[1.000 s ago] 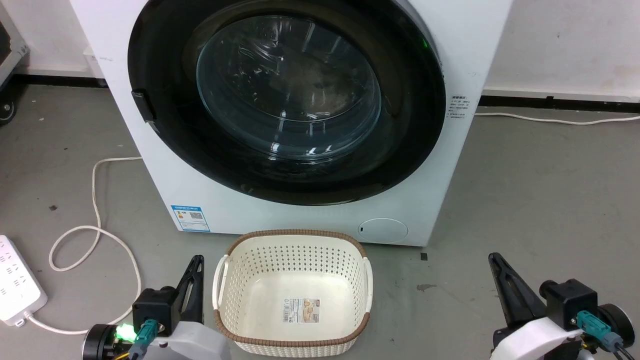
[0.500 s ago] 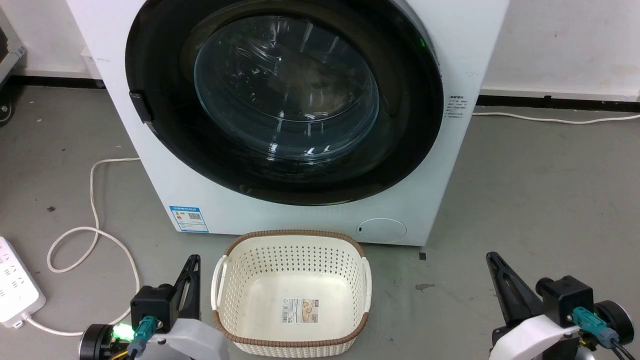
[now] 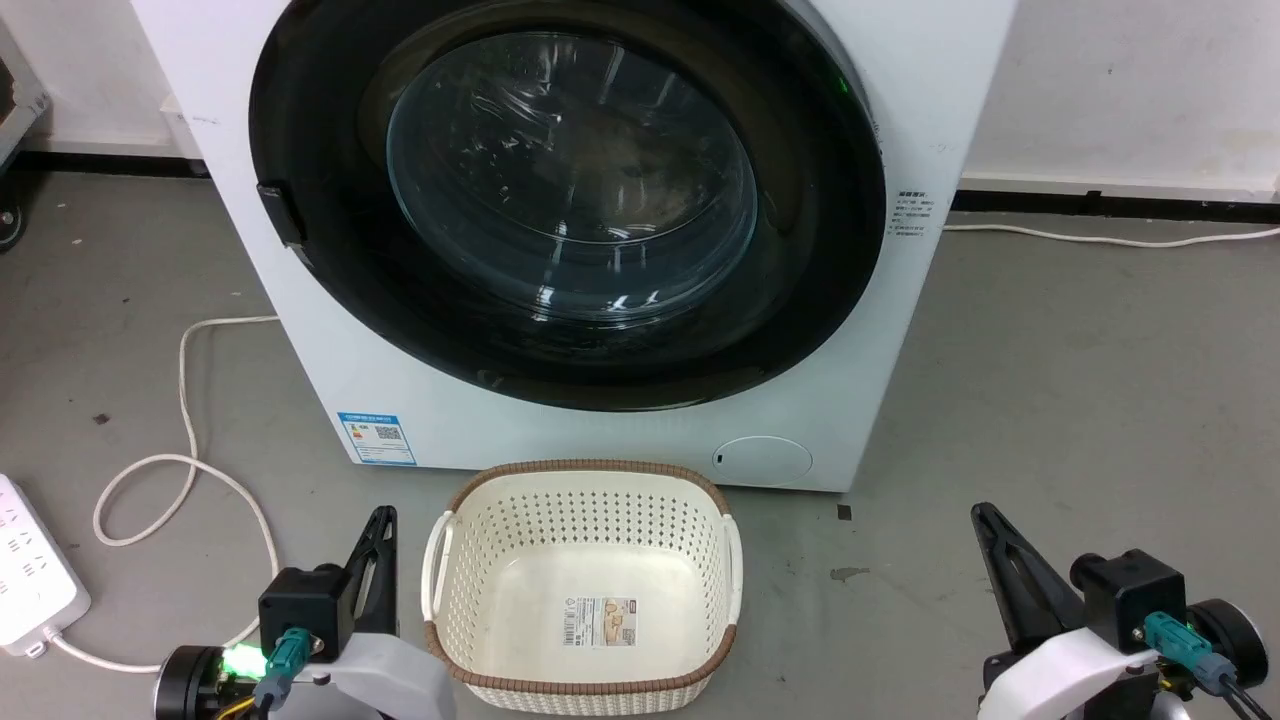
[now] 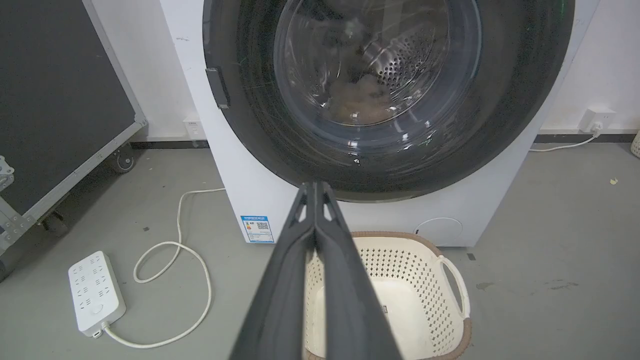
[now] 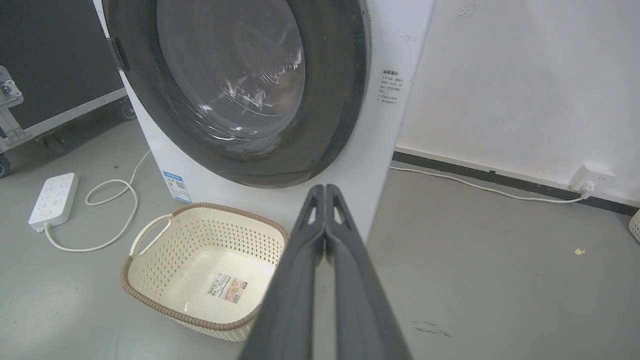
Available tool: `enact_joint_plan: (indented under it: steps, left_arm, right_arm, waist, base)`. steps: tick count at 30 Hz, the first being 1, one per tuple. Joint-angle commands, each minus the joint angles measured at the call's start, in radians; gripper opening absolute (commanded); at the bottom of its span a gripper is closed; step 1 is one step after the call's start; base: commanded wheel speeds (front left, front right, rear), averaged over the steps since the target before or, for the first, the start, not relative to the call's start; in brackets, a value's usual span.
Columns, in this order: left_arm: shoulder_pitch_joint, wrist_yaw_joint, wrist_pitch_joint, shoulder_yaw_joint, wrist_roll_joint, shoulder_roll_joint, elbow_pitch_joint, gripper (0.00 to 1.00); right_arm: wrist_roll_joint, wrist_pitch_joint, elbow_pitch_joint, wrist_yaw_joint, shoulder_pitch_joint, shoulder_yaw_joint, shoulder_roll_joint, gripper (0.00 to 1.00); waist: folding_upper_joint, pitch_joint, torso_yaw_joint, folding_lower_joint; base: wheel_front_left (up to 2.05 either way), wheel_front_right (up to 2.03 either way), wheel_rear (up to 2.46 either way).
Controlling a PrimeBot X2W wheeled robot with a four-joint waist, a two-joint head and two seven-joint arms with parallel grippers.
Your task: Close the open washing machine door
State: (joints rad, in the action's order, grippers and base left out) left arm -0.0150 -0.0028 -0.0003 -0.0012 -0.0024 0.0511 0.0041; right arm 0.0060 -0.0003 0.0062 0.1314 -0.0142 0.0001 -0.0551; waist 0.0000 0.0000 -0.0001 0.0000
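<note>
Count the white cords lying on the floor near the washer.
2. The looping cord lies left of the washing machine, running to the power strip. The straight cord runs along the wall base on the right. Others may be hidden behind the machine.

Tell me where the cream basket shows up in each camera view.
Head view: basket, bottom centre, before the washing machine.
Left wrist view: basket, lower right.
Right wrist view: basket, lower left.
Shared landmark: blue sticker on the machine's lower left corner.
</note>
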Motion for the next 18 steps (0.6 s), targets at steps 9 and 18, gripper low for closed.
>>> enact_joint_plan:
  steps: [9,18]
  left_arm:
    - [0.015,0.003,0.000,0.001,0.002,-0.001,-0.004,0.00]
    - [0.015,0.003,0.000,0.001,0.002,-0.001,-0.004,0.00]
  right_arm:
    - [-0.006,0.000,-0.006,-0.001,0.014,0.000,0.005,0.00]
    - [-0.006,0.000,-0.006,-0.001,0.014,0.000,0.005,0.00]
  waist:
    - [0.0000,0.000,0.000,0.0000]
    - [0.0000,0.000,0.000,0.0000]
  base:
    - [0.00,0.00,0.00]
    - [0.00,0.00,0.00]
